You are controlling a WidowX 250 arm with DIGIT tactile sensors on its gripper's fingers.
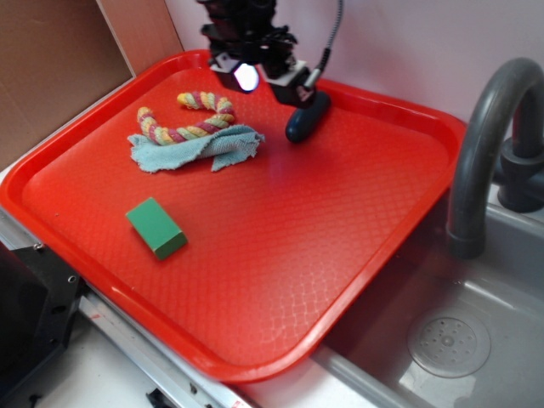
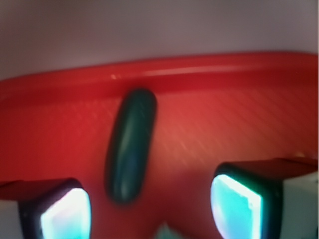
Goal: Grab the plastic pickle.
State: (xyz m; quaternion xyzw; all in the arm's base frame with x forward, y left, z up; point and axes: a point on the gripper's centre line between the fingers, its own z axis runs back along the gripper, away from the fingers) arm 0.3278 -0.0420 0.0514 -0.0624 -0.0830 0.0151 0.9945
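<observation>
Nearest in the exterior view, the red tray (image 1: 255, 280) rests on the surface beside a grey sink (image 1: 459, 340), whose round drain (image 1: 448, 346) shows at the lower right. A curved grey faucet (image 1: 489, 127) rises from the sink's far rim, just beyond the tray's right edge.

On the tray's near left lies a green block (image 1: 156, 227), alone and well apart from everything else. Farther back on the left, a light blue cloth (image 1: 194, 147) lies crumpled, and a twisted rope toy (image 1: 191, 119) in pink, yellow and green rests partly on top of it. Neither touches the pickle.

The pickle (image 1: 306, 120) lies on the tray near its far rim, right of the cloth, with bare tray all around it. In the wrist view the pickle (image 2: 130, 144) runs lengthwise away from the camera, its far end close to the tray's raised far rim (image 2: 199, 72).

The claw (image 1: 259, 72) hangs above the far edge of the tray, just left of and over the pickle. In the wrist view the claw (image 2: 149, 209) stands apart, holding nothing; one fingertip (image 2: 65, 211) sits left of the pickle's near end and the other well to its right. The left fingertip does not touch the pickle.

A pale wall (image 1: 408, 42) stands behind the tray.
</observation>
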